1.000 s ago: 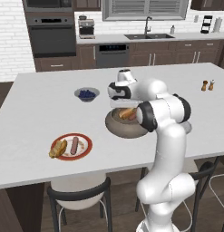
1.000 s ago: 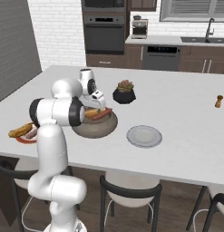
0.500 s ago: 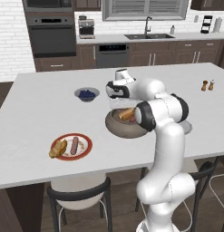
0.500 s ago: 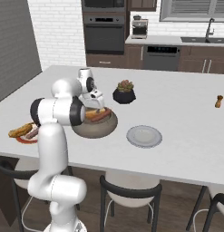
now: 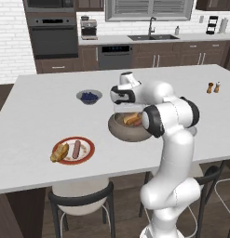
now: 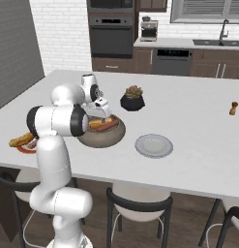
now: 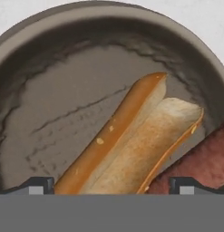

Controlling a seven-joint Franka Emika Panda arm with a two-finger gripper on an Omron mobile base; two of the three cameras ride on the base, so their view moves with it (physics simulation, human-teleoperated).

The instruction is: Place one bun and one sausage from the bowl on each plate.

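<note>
The grey-brown speckled bowl (image 5: 123, 133) (image 6: 99, 139) (image 7: 50, 50) sits mid-counter. In it lie a split bun (image 7: 131, 140) (image 5: 131, 119) and a reddish sausage (image 7: 202, 161) (image 6: 107, 125) beside it. My gripper (image 7: 112, 186) (image 5: 122, 113) (image 6: 99, 114) hangs open just over the bowl, pointing down, its fingertips (image 7: 36, 185) wide apart on either side of the bun's near end. The red-rimmed plate (image 5: 88, 157) holds a bun (image 5: 59, 152) and a sausage (image 5: 77, 148). The pale grey plate (image 6: 154, 145) lies bare to the bowl's right.
A small bowl of blue berries (image 5: 89, 96) stands behind and left of the big bowl. A black pot with a plant (image 6: 133, 99) stands behind it. Two shakers (image 5: 213, 87) sit far right. Stools line the counter's near edge.
The hand has sunk a little toward the bowl. The bun and sausage in the bowl have settled lower into it. Nothing else has moved.
</note>
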